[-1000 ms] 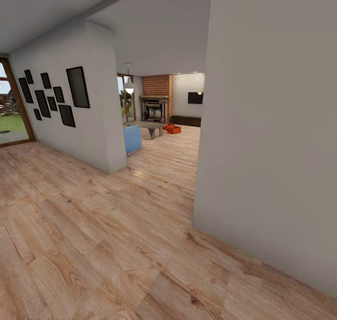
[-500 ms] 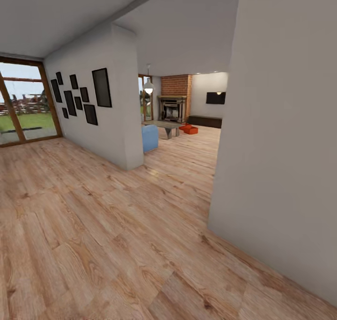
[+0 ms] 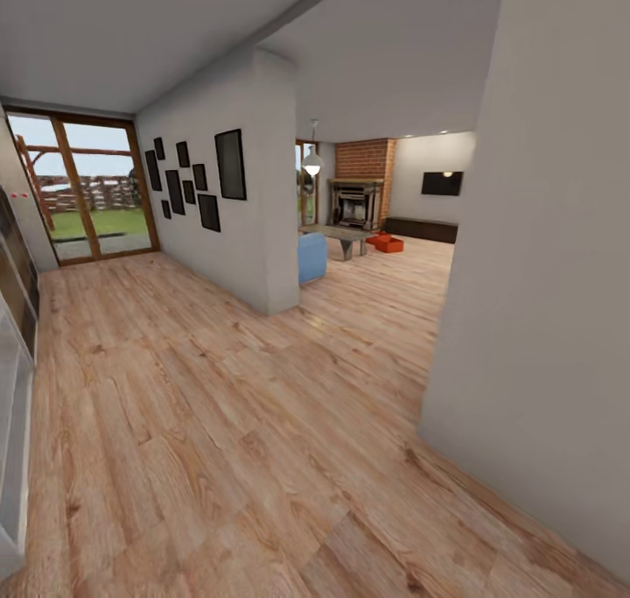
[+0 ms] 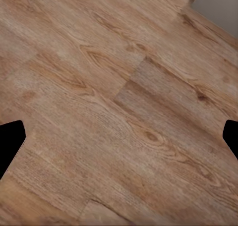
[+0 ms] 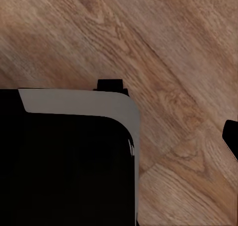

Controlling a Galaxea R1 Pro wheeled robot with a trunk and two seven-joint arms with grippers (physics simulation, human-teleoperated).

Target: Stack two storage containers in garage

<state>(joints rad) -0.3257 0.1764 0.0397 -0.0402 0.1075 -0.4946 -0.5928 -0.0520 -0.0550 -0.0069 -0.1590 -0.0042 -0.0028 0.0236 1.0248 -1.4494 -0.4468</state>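
Though they are small at this range, my two storage containers [image 3: 385,242] show as orange-red bins on the wood floor of the living room [image 3: 394,221], far ahead through the opening, just in front of the red-brick fireplace [image 3: 359,197] and right of the low table [image 3: 337,234]. They sit close together, perhaps touching; I cannot tell at this size. A blue sofa [image 3: 311,256] end pokes out from behind the white partition wall [image 3: 249,221], nearer than the table. A dark wall TV [image 3: 442,183] hangs on the far cream wall, with a long dark low cabinet [image 3: 423,228] beneath it, and a pendant lamp [image 3: 312,162] glows above the table.

On the partition's left face hangs a cluster of black picture frames [image 3: 197,182]. Further left, a wood-framed glass door [image 3: 92,191] looks out on grass and a fence. A big pale wall [image 3: 551,300] fills the near right side. Light wood-plank floor [image 3: 219,405] runs from me to the far room.

My left gripper [image 4: 119,139] has its two dark fingertips wide apart over bare planks, nothing between them. For my right gripper [image 5: 229,137] one dark fingertip shows at the frame's edge beside a black, grey-edged part of my own body [image 5: 64,156]; whether those jaws are apart or together I cannot tell.
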